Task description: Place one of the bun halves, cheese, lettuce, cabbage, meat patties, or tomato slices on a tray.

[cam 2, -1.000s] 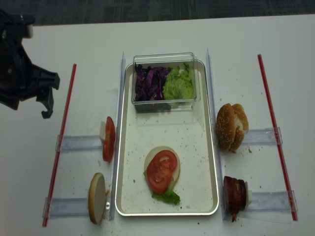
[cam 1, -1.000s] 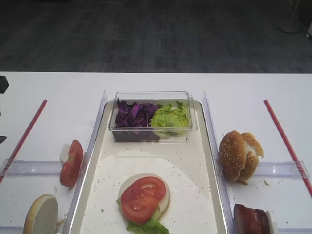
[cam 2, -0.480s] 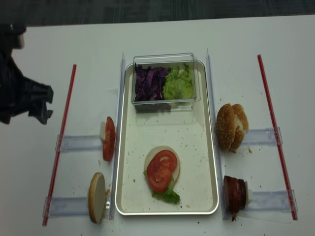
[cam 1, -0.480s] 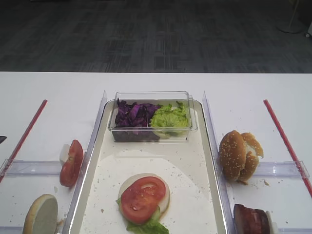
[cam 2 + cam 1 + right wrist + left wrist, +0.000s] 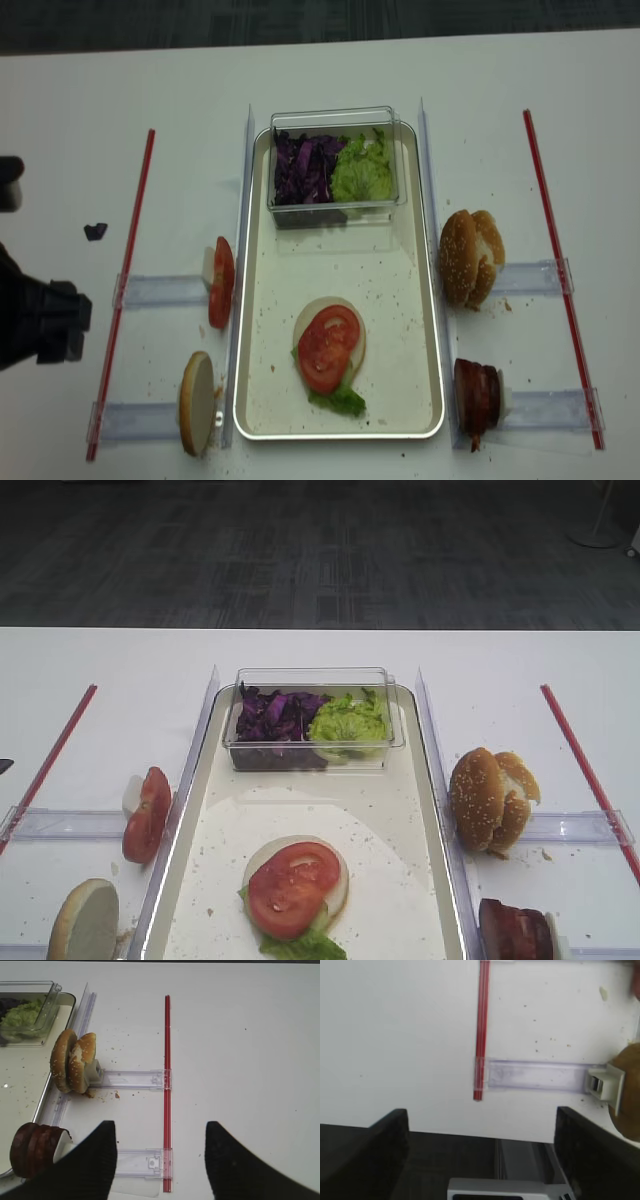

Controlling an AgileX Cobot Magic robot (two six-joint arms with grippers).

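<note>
tomato slice [image 5: 326, 348] lies flat atop bun half [image 5: 312, 315] and lettuce [image 5: 342, 401] on tray [image 5: 390, 290].

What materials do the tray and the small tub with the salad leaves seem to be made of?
The tray: cream-white with a soft sheen and a rounded raised rim, probably plastic or enamelled metal; the look leaves it open. The tub: clear, glossy, likely rigid plastic, since the cabbage and lettuce show through its walls.

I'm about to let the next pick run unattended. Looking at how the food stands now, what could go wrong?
The tomato slices and bun halves stand on edge in narrow holders; a nudge might topple them. The stack on the tray has its tomato sitting off-centre on the lettuce, so another layer could slide. The left tool is wide open and empty, far out at the table's edge.
</note>
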